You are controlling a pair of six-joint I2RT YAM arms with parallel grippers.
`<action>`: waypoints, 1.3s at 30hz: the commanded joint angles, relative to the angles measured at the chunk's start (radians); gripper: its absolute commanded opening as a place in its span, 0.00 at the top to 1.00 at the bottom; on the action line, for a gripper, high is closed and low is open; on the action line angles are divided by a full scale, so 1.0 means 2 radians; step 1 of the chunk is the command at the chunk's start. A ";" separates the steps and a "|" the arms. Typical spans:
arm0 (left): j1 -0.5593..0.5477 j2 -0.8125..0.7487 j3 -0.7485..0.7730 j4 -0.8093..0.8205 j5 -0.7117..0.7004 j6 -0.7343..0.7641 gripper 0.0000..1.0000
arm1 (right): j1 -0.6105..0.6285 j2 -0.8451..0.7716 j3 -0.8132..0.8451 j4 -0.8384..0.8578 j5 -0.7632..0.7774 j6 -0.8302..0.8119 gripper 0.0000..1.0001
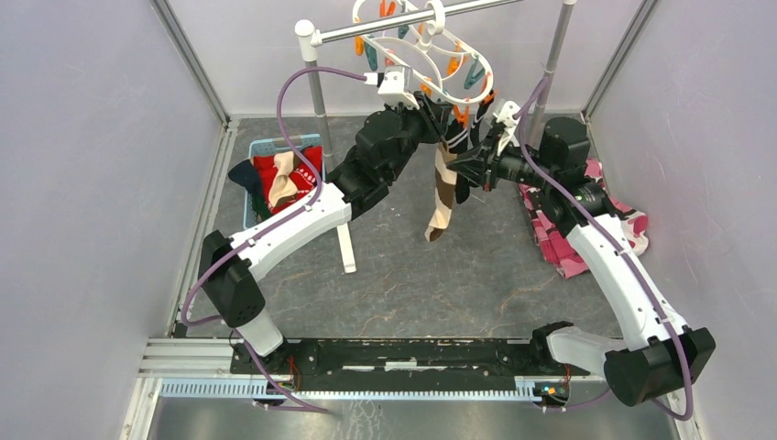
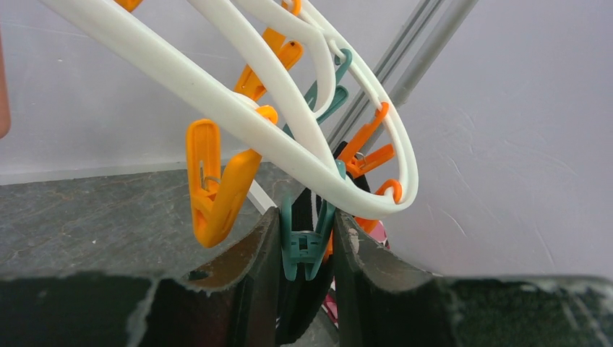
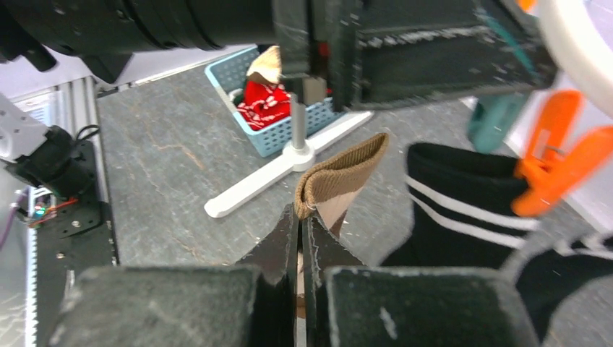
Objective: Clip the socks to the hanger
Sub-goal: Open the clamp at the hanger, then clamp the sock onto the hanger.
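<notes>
The white oval hanger (image 1: pixel 438 57) hangs from the silver pole with orange and teal clothespins dangling. My left gripper (image 2: pixel 307 217) is shut on a teal clothespin (image 2: pixel 307 249) under the hanger ring (image 2: pixel 289 123), its fingers pressing on both of the pin's sides. My right gripper (image 3: pixel 302 217) is shut on the cuff of a tan sock (image 3: pixel 340 177), which hangs below it as a beige-and-brown sock (image 1: pixel 443 197). The cuff sits just below the left gripper (image 1: pixel 455 121). A black sock with white stripes (image 3: pixel 463 202) hangs from an orange clothespin (image 3: pixel 553 173).
A blue basket (image 1: pixel 275 147) at the back left holds red and tan socks (image 1: pixel 289 179). The rack's white foot (image 1: pixel 348 247) lies on the grey floor between the arms. Pink camouflage cloth (image 1: pixel 568 243) lies under the right arm. Grey walls close in on three sides.
</notes>
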 commanded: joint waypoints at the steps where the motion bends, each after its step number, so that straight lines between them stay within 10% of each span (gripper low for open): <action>1: 0.000 -0.030 0.022 0.012 -0.007 0.016 0.98 | 0.038 0.011 0.015 0.028 0.027 0.046 1.00; 17: 0.000 -0.032 0.024 0.005 -0.013 0.015 0.98 | 0.077 0.033 -0.007 0.054 0.284 0.118 1.00; 39: 0.000 -0.059 -0.001 -0.004 -0.028 0.046 0.92 | 0.039 0.005 -0.030 0.050 0.184 0.093 1.00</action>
